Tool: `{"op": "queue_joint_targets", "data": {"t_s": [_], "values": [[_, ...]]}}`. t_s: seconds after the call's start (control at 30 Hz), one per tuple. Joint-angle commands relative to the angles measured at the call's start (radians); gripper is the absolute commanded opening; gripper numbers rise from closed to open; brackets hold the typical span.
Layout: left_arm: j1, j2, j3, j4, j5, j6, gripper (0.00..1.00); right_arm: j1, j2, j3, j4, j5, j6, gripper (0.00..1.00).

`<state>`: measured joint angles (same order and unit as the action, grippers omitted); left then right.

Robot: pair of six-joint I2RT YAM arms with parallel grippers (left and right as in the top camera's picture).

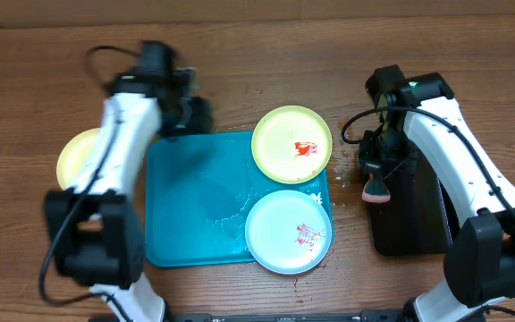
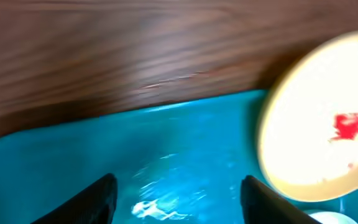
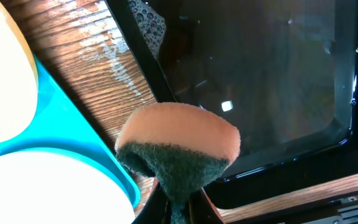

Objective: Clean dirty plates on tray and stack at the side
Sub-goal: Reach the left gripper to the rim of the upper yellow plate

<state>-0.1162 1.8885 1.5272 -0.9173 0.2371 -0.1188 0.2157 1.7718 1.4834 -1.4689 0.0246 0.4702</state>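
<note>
The turquoise tray (image 1: 195, 206) lies in the middle. A yellow-green plate (image 1: 291, 144) with a red smear rests on its far right corner and shows in the left wrist view (image 2: 328, 124). A light-blue plate (image 1: 288, 232) with a red smear sits on its near right corner. Another yellow-green plate (image 1: 80, 157) lies on the table left of the tray, partly hidden by the left arm. My left gripper (image 1: 186, 114) is open and empty over the tray's far edge (image 2: 166, 124). My right gripper (image 1: 375, 183) is shut on an orange-and-green sponge (image 3: 178, 146) between tray and black tray.
A black rectangular tray (image 1: 414, 210) holding water stands right of the turquoise tray, seen also in the right wrist view (image 3: 260, 74). Soapy drops lie on the wood (image 3: 104, 56) beside it. A white foam smear (image 2: 160, 208) sits on the tray floor.
</note>
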Motion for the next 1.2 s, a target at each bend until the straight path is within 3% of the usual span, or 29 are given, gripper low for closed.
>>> {"op": "queue_joint_targets", "data": {"t_s": [0.0, 0.07, 0.6, 0.67, 0.8, 0.93, 1.0, 1.07, 1.13, 1.17], "values": [[-0.087, 0.072, 0.005, 0.043, 0.067, 0.019, 0.73, -0.004, -0.031, 0.003, -0.002, -0.005, -0.007, 0.04], [-0.131, 0.105, 0.005, 0.08, 0.072, 0.002, 0.78, -0.004, -0.031, 0.003, -0.003, -0.005, -0.007, 0.04], [-0.18, 0.263, 0.005, 0.186, 0.154, 0.038, 0.58, -0.004, -0.031, 0.003, -0.002, -0.046, -0.029, 0.04], [-0.18, 0.275, 0.005, 0.194, 0.182, 0.045, 0.49, -0.004, -0.031, 0.003, -0.002, -0.046, -0.029, 0.04], [-0.18, 0.283, 0.005, 0.2, 0.205, 0.047, 0.45, -0.004, -0.031, 0.003, -0.002, -0.046, -0.029, 0.04], [-0.181, 0.283, 0.005, 0.202, 0.206, 0.071, 0.23, -0.004, -0.031, 0.003, -0.002, -0.046, -0.029, 0.04], [-0.181, 0.283, 0.005, 0.203, 0.206, 0.076, 0.25, -0.004, -0.031, 0.003, -0.002, -0.046, -0.029, 0.04], [-0.181, 0.283, 0.005, 0.204, 0.206, 0.076, 0.2, -0.004, -0.031, 0.003, -0.003, -0.046, -0.029, 0.04], [-0.181, 0.283, 0.005, 0.206, 0.206, 0.079, 0.34, -0.004, -0.031, 0.003, -0.003, -0.046, -0.029, 0.04], [-0.181, 0.283, 0.005, 0.208, 0.207, 0.079, 0.33, -0.004, -0.031, 0.003, -0.003, -0.046, -0.029, 0.04]]}}
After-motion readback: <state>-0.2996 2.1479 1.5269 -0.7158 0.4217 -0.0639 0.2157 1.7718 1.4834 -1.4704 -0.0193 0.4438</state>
